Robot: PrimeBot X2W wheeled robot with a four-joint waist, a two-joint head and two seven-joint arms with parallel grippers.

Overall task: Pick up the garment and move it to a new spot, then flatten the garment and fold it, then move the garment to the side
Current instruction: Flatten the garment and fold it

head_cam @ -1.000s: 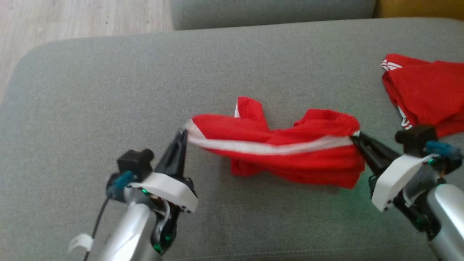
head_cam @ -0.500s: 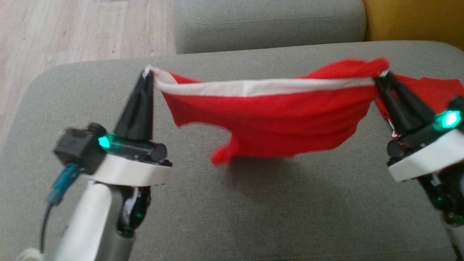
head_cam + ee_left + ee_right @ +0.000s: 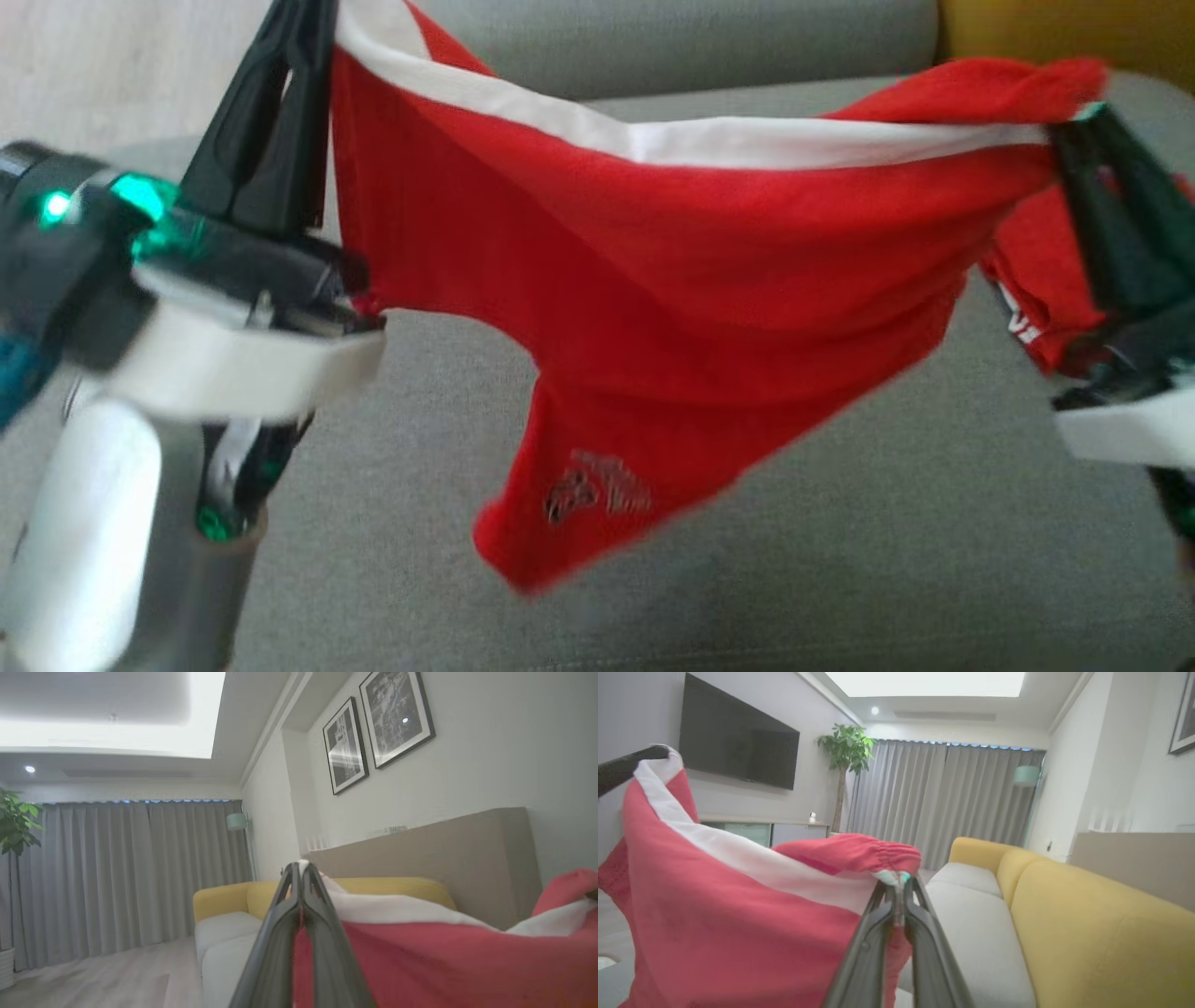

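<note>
The red garment [image 3: 672, 308] hangs above the grey cushion [image 3: 840, 560], its white band [image 3: 747, 145] stretched between your 2 claws: left claw [image 3: 313, 19] and right claw [image 3: 1074, 131] each pinch 1 end. Carry both level, hold that band taut, and set down clear of the second red cloth [image 3: 1032, 280].

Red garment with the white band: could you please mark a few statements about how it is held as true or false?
1. The red garment with a white band hangs stretched between the left gripper and the right gripper. True.
2. The left gripper stands open. False: it is shut on the garment's white band.
3. The right gripper pinches the garment's gathered edge. True.
4. The garment lies folded flat on the grey fabric cushion. False: it hangs in the air.
5. A small logo shows near its lower corner. True.
</note>
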